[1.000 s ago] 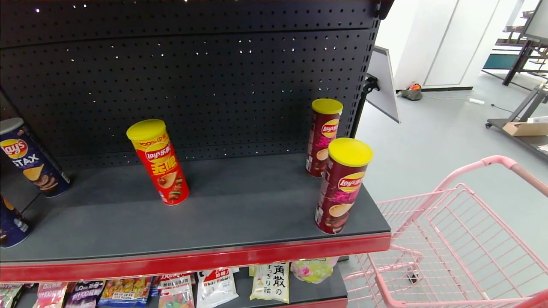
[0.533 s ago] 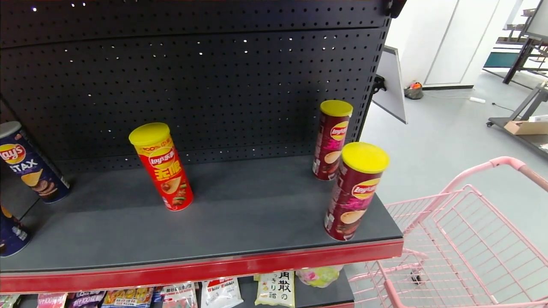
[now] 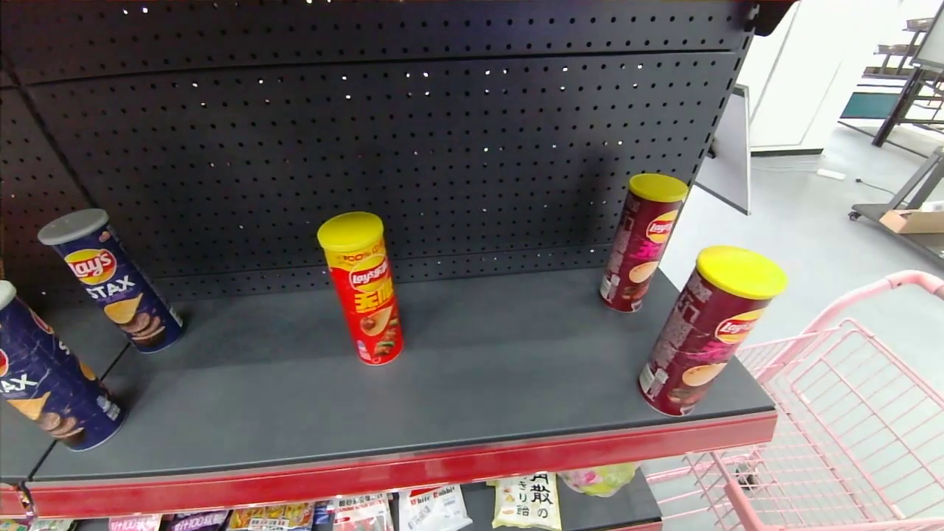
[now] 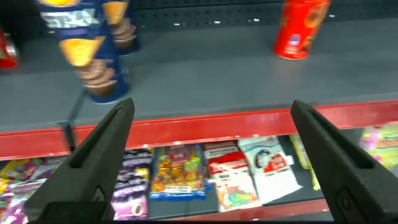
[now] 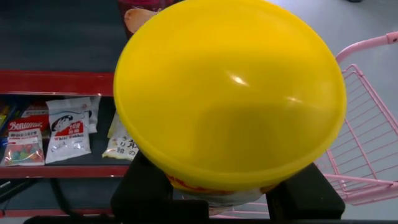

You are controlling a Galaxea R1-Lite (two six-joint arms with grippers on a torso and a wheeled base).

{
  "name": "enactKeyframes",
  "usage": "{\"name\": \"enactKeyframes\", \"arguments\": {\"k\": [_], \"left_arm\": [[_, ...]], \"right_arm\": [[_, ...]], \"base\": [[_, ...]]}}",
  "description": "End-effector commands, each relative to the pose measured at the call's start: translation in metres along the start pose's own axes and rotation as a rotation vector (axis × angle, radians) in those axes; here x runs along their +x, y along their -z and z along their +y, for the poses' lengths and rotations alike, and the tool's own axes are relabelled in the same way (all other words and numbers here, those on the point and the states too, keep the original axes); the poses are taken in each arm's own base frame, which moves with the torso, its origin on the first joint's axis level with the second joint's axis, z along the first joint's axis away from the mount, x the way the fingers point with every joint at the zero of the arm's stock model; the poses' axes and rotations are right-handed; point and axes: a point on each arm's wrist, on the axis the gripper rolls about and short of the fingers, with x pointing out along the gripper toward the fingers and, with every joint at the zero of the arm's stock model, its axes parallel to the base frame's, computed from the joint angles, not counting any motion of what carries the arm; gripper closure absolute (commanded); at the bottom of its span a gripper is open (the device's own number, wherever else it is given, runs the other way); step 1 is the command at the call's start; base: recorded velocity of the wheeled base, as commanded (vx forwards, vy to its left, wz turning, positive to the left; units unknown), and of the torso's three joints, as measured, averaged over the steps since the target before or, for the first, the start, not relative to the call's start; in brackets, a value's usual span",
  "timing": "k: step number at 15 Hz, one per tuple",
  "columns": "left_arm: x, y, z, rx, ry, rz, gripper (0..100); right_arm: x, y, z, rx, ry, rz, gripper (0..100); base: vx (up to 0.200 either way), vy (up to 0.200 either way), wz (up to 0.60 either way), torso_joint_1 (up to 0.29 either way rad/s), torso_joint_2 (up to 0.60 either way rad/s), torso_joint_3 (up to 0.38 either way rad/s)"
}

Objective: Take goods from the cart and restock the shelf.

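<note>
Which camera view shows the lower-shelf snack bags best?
Left wrist view: the snack bags sit in a row, fronts visible. The head view crops them at its edge; the right wrist view catches a few past the yellow lid.

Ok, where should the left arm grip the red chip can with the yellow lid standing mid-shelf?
Around the mid-body of the red cylindrical chip can with the yellow lid, coming level from the front. It stands upright on the grey shelf board, free on both sides, so the open left pincer could straddle its round wall.
</note>
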Motion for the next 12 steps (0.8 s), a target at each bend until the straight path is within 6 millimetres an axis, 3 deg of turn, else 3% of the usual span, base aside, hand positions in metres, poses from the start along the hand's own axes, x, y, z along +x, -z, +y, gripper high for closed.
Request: {"name": "enactKeyframes", "arguments": {"k": [1,9,12], "left_arm": [[0.0001,0.0002,0.0,0.0,0.0,0.002,0],[0.0001,0.0002,0.0,0.0,0.0,0.002,0],[0.0001,0.0002,0.0,0.0,0.0,0.002,0]], "right_arm": [[0.0,-0.0001,0.0,0.0,0.0,0.0,100],[-0.0003,-0.0001,-0.0001,0.0,0.003,-0.004,100],[-0.0014,0.0003,-0.0002,0.0,0.007,-0.013,100]], "base": [[0.0,0.2,0.0,0.002,0.0,-0.002],[0.0,0.2,0.0,0.002,0.0,0.004],[0.0,0.0,0.0,0.0,0.0,0.0]]}}
